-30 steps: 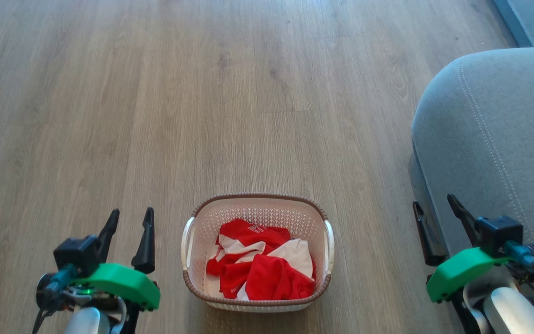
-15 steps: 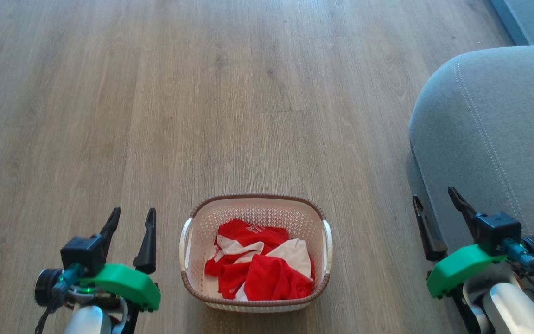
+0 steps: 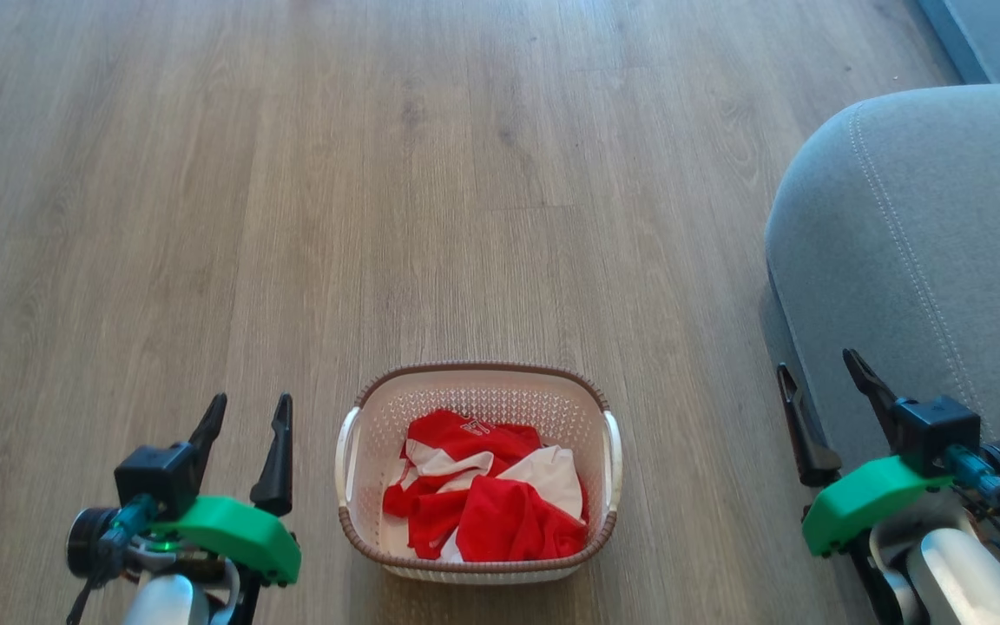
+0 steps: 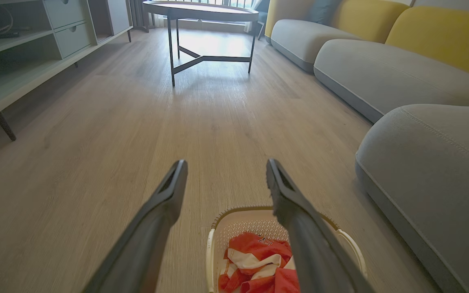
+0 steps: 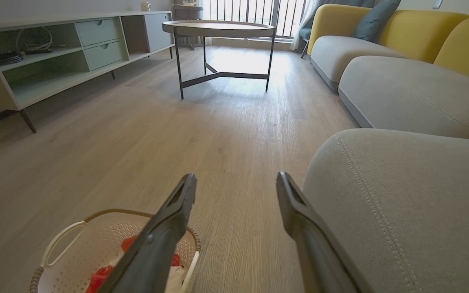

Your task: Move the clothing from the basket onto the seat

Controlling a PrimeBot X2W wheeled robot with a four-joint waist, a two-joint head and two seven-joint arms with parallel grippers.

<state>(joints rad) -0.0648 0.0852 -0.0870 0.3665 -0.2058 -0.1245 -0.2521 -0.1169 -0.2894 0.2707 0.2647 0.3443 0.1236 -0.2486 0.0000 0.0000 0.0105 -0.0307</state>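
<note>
The clothing lies heaped in the basket on the floor, just to the right of the left gripper and farther from the right gripper, which hangs beside the seat; both have their jaws wide and empty.

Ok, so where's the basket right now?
In the head view the basket sits on the floor at bottom centre, between the left hand and right hand, the grey seat to its right.
</note>
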